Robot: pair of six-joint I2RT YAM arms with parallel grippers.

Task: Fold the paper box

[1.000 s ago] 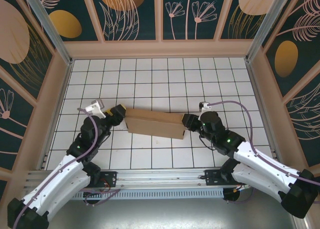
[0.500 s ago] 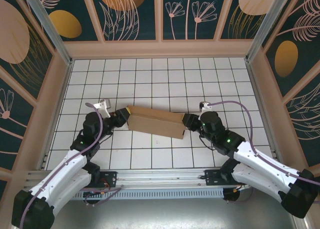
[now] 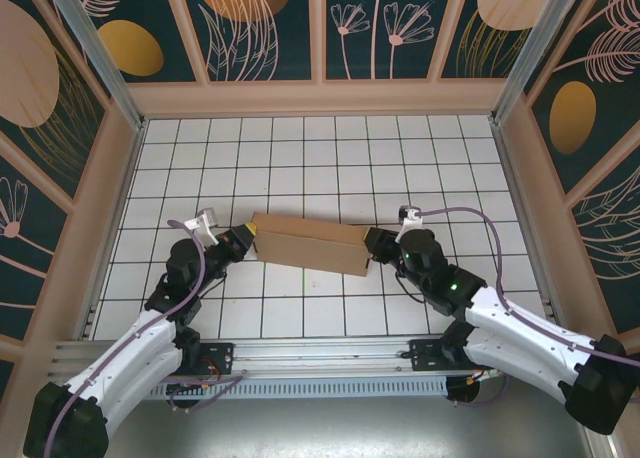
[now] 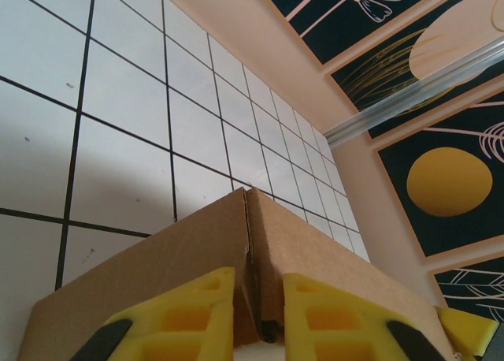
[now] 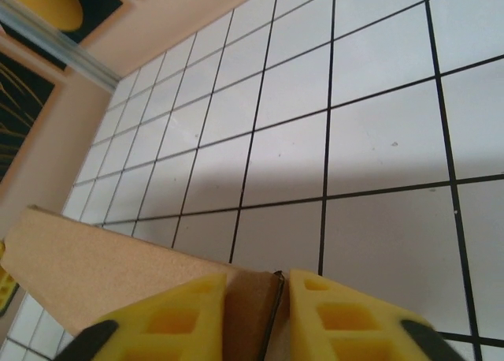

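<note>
The paper box (image 3: pixel 310 245) is a long, flat brown cardboard shape lying across the middle of the tiled floor. My left gripper (image 3: pixel 247 240) is at its left end. In the left wrist view the yellow fingers (image 4: pixel 189 318) press on both sides of the box's corner seam (image 4: pixel 315 258), so the left gripper (image 4: pixel 260 318) is shut on it. My right gripper (image 3: pixel 372 244) is at the box's right end. In the right wrist view the cardboard edge (image 5: pixel 102 266) sits pinched between the yellow fingers (image 5: pixel 346 318) of the right gripper (image 5: pixel 258 318).
The white tiled floor (image 3: pixel 330 158) lies open behind the box. Peach walls with dark floral panels (image 3: pixel 320 96) enclose it at the back and sides. A metal rail (image 3: pixel 320 353) runs along the near edge by the arm bases.
The left gripper has swung in toward the box's left end and closed on the corner. The right gripper has tightened on the right end. The box has hardly moved.
</note>
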